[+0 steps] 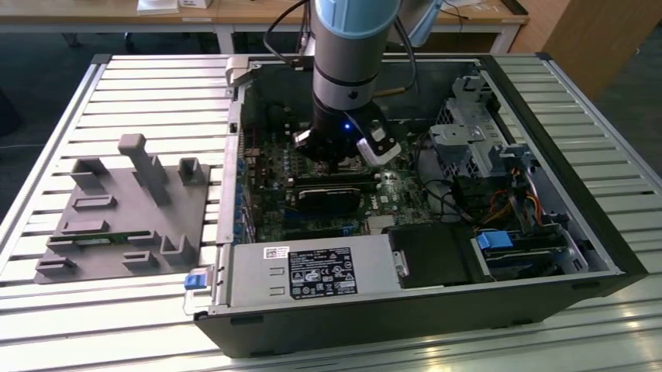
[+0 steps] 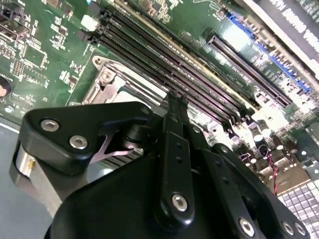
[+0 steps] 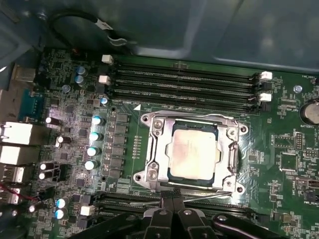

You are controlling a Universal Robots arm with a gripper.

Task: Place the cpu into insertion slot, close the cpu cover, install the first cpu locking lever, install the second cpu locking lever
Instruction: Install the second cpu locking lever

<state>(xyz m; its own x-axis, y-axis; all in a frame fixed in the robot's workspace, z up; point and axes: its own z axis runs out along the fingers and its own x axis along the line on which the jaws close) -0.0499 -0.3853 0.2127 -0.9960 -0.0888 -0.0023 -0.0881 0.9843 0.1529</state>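
The cpu [image 3: 192, 152] is sitting in the insertion slot [image 3: 172, 175], silver top facing up, and the cpu cover [image 3: 155, 152] is lying flat down around it, so the chip shows through the big square window. In the first wrist view a thin lever wire [image 3: 207, 195] runs along the socket edge nearest the gripper [image 3: 172, 201], and the black fingers [image 3: 160, 215] are pinched together with basically no gap, tips right at that edge of the frame. They're not grabbing the wire. Same deal in the second wrist view: the gripper [image 2: 175, 102] has its fingertips pressed closed right over the corner of the silver socket frame, with the long black memory slots [image 2: 164, 64] just beside it. In the exterior view the arm [image 1: 352, 54] comes straight down into the open computer case [image 1: 579, 256], gripper [image 1: 329, 164] low over the green motherboard [image 1: 271, 209], near the middle of the board. A grey fixture tray [image 1: 114, 209] sits on the slatted table [image 1: 135, 77] at the exterior view's left, right beside the case.
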